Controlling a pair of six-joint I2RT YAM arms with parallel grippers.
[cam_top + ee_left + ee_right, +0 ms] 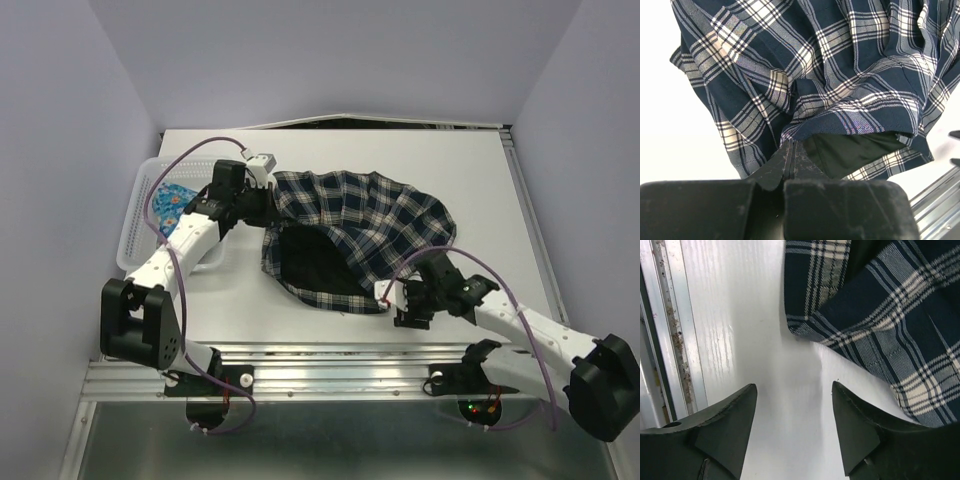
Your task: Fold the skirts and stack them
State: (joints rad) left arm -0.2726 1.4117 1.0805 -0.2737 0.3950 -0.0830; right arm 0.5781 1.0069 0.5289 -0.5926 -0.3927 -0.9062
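Observation:
The plaid skirt [350, 235] lies crumpled on the middle of the white table, its dark lining showing at the near left. My left gripper [264, 196] is shut on the skirt's far left edge. In the left wrist view the shut fingertips [791, 146] pinch the plaid skirt [830, 70] at its hem. My right gripper [398, 302] is open and empty, just off the skirt's near edge. In the right wrist view it [795, 390] hovers over bare table, with the plaid skirt [880, 315] ahead to the right. The blue floral skirt [170, 203] lies in the basket.
A white lattice basket [138, 225] stands at the table's left edge beside the left arm. A metal rail [330, 365] runs along the table's near edge and shows in the right wrist view [670, 330]. Walls enclose the table on three sides.

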